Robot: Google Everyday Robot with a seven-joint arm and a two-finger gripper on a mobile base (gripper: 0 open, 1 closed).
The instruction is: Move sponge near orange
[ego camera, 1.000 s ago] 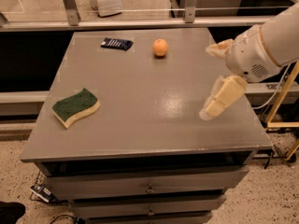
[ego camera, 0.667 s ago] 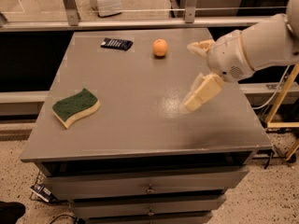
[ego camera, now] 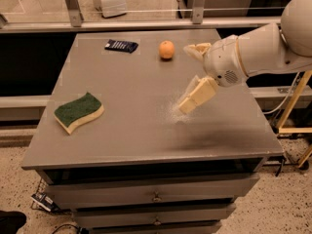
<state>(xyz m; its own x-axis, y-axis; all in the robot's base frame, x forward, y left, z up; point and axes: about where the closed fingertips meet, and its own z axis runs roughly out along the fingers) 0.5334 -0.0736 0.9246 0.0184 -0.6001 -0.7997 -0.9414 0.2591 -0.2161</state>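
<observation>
No text can be read, neither on the hand (ego camera: 186, 77) above the table (ego camera: 126, 135) nor on the dark packet (ego camera: 121, 46).

— What's the room like?
— A grey table (ego camera: 136, 130) with drawers (ego camera: 122, 195) stands on a speckled floor (ego camera: 273, 213); a metal railing (ego camera: 146, 24) runs behind it.
— Anything else?
— A wooden frame (ego camera: 292, 101) at right, cables (ego camera: 41, 201) lower left. The hand (ego camera: 193, 74) hangs over the table's right half, fingers spread.

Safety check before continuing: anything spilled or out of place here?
Nothing is tipped or damaged. The sponge lies flat at left, the orange at the back. Only oddity: a pale speckled patch on the tabletop beneath the open gripper, possibly glare.
</observation>
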